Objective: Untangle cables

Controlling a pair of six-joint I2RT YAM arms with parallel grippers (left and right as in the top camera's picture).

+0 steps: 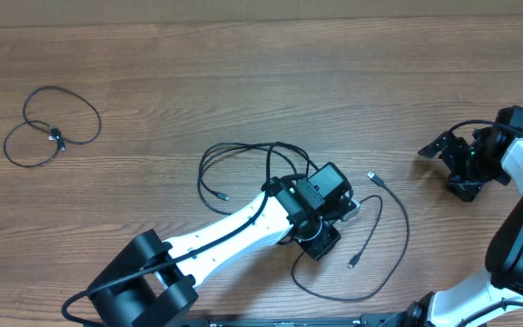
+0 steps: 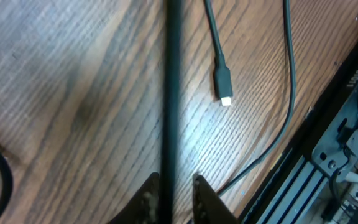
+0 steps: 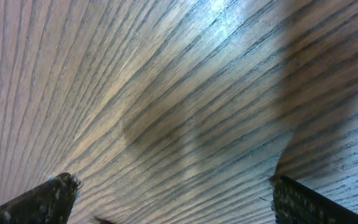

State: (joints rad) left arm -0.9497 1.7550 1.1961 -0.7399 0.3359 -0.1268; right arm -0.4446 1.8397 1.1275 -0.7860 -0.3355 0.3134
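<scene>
My left gripper [image 2: 176, 182] sits nearly closed around a thin black cable [image 2: 171, 93] that runs straight between its fingers; I cannot tell whether it truly pinches. Just beyond, a black plug with a white tip [image 2: 224, 84] lies on the brown wood-grain table [image 2: 73, 74]. My right gripper [image 3: 173, 183] is spread wide above the table, holding nothing. Far off to the left, a small looped black cable [image 1: 55, 135] lies well apart.

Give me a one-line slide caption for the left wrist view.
Left hand straddling a black cable, fingers slightly parted, with a white-tipped plug lying on the wooden table.
</scene>
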